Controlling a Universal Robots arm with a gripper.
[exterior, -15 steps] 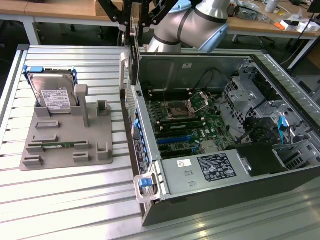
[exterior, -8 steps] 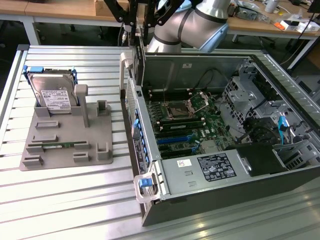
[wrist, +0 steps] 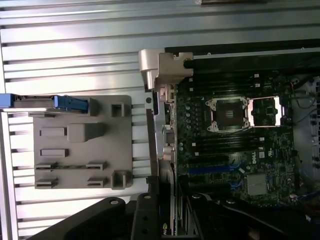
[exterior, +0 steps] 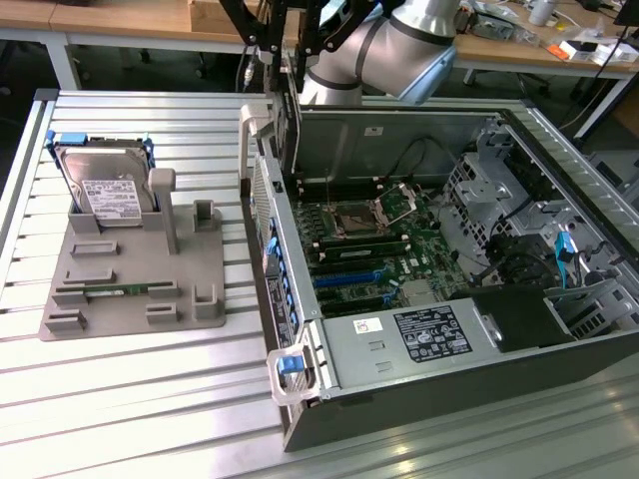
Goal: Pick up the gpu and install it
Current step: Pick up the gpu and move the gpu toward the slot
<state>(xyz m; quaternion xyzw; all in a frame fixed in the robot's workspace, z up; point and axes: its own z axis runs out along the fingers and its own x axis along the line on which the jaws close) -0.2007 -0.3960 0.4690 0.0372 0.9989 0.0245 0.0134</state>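
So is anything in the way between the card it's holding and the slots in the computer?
Nothing visible: the gpu hangs in the gripper over the open case, and the blue slots inside lie bare.

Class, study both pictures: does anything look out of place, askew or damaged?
The CPU socket on the motherboard lies bare, its cover flipped open; that looks unfinished. The gpu hangs upright in the gripper over the case edge, not seated. Nothing looks spilled or broken.

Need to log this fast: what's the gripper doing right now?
Gripper: closed on the gpu, holding it on edge above the open computer case.
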